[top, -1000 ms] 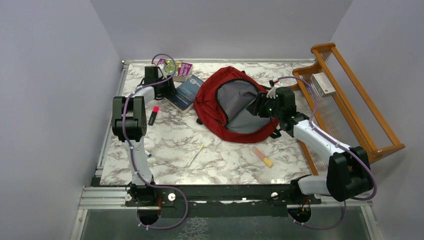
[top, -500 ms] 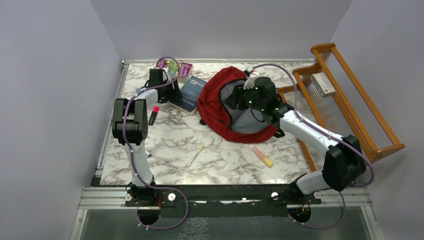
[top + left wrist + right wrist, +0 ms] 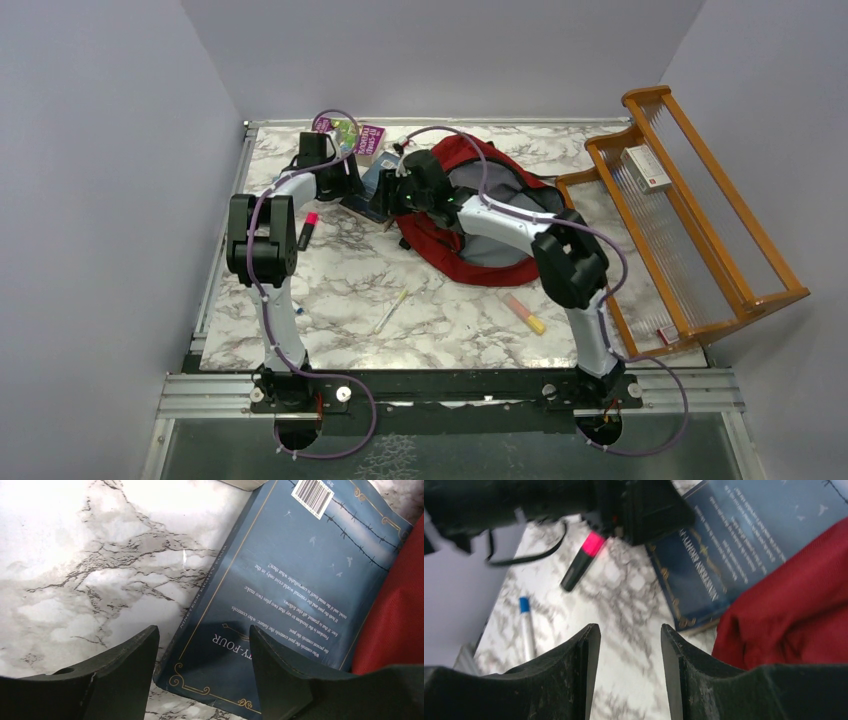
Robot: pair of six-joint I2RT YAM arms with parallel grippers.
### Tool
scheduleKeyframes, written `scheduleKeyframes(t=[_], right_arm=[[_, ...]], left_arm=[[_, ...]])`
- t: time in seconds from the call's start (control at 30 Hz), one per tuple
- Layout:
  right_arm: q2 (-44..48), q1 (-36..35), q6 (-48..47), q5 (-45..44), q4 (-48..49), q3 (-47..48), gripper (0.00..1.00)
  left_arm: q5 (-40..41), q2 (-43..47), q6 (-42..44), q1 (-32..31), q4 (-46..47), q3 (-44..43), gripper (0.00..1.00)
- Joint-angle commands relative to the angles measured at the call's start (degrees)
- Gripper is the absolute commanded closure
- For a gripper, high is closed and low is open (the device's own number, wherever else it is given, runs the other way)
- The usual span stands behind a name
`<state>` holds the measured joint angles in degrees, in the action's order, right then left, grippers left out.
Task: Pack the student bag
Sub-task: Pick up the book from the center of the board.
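The student bag (image 3: 455,245) is a red backpack lying open at the back middle of the table, grey lining up. Its red fabric shows in the left wrist view as the bag (image 3: 395,625) and in the right wrist view as the bag (image 3: 794,615). A dark blue book (image 3: 300,580) lies flat against the bag's left side. My left gripper (image 3: 202,645) is open just above the book's near corner, one finger over the cover, the other over bare marble. My right gripper (image 3: 630,640) is open over marble beside the blue book (image 3: 734,545). The right arm reaches across the bag.
A purple book (image 3: 362,137) lies at the back left. A pink highlighter (image 3: 308,228), a yellow pen (image 3: 392,310), an orange highlighter (image 3: 525,313) and a blue-capped pen (image 3: 526,625) lie loose on the marble. A wooden rack (image 3: 690,200) holding a white box (image 3: 645,168) stands on the right.
The right arm has swung left across the bag, from the bag's right side to the blue book. The left gripper stays at the book and its jaws have widened a little.
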<state>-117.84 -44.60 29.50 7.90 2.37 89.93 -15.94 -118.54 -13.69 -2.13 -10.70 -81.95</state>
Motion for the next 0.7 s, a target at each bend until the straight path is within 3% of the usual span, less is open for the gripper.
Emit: scheduleKeyframes(t=[0.0,0.2,0.43,0.67], right_arm=[[-8.8,-0.8,3.7,-6.1,-0.3,9.7,0.47],[-16.0,-0.9,9.3,-13.1,-4.9,17.8,0.48],[-16.3,-0.9,14.6,-25.0,-11.2,17.0,0.44],[-16.0,-0.8,18.7,-30.1,-17.9,15.5,0.40]], left_arm=[[0.6,-0.6,-0.6,1.1,-0.7,-1.3,0.32],[-1.9,-1.0,-0.9,1.6,0.1,-1.7,0.32],[-6.1,-2.2,-1.4,1.5,1.3,-2.6,0.32],[-8.9,-3.8,-1.2,0.8,2.1,-4.1,0.30]])
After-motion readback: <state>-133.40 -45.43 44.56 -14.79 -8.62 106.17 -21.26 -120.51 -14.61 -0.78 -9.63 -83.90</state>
